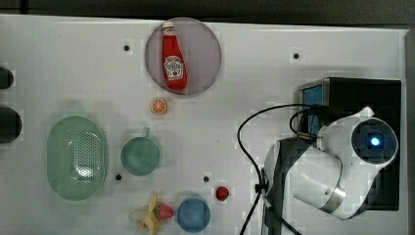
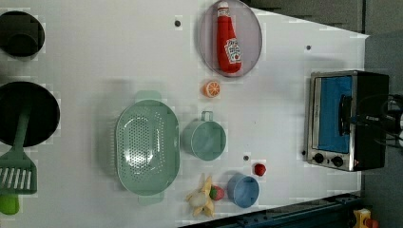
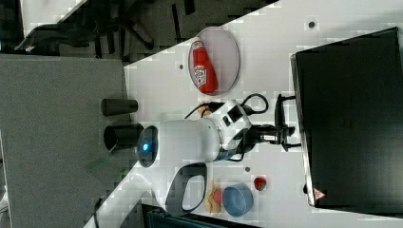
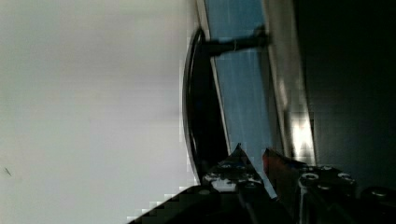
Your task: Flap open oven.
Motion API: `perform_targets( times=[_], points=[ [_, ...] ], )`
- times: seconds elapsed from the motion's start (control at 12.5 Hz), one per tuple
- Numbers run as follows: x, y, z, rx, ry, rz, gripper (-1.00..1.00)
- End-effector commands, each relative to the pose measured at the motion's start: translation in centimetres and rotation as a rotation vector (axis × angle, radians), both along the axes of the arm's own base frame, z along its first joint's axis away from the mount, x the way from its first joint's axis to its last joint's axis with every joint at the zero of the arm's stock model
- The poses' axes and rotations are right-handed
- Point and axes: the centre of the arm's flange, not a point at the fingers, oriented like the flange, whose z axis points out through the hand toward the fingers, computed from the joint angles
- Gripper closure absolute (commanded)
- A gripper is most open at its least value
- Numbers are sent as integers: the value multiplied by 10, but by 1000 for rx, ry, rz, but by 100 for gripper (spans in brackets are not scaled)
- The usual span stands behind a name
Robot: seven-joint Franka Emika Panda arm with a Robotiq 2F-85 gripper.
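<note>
- Because the oven [image 2: 346, 119] stands at the far end of the white table [image 2: 95, 61], on the left view's right with its glass door [image 2: 335, 114] facing the rest of the table, the arm [image 1: 337, 166] has to lean in over its black top to get at the front.
- The gripper [image 4: 254, 161] sits at the top edge of the door, between the black bar handle [image 4: 198, 102] and the steel frame, which looks like the right spot to pull from, since the door seems hinged at the bottom and should fold outward and down.
- The jaws stand narrow, with a slim gap between the fingertips [image 4: 238, 156]; I cannot tell whether they pinch the handle or only hook behind it.
- The door looks closed against the frame, so the opening is not yet done.
- The ketchup bottle [image 1: 172, 56] on its plate [image 1: 205, 49], the green colander [image 1: 77, 157], the mugs [image 1: 141, 155] and the toy fruit lie well apart from the oven, leaving room in front for the door to swing down.
</note>
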Motion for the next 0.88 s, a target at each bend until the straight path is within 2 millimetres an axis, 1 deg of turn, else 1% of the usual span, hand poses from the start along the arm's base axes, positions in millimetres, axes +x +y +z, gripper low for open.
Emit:
perform_targets(
  times=[0.08,0.4,0.56,0.88],
  points=[
    [8,5,-4,-18,-14,62,65],
    [14,20,-11,-14,0,92,65],
    [20,38,-16,-19,14,115,65],
    [29,84,-32,-117,65,148,65]
  ],
)
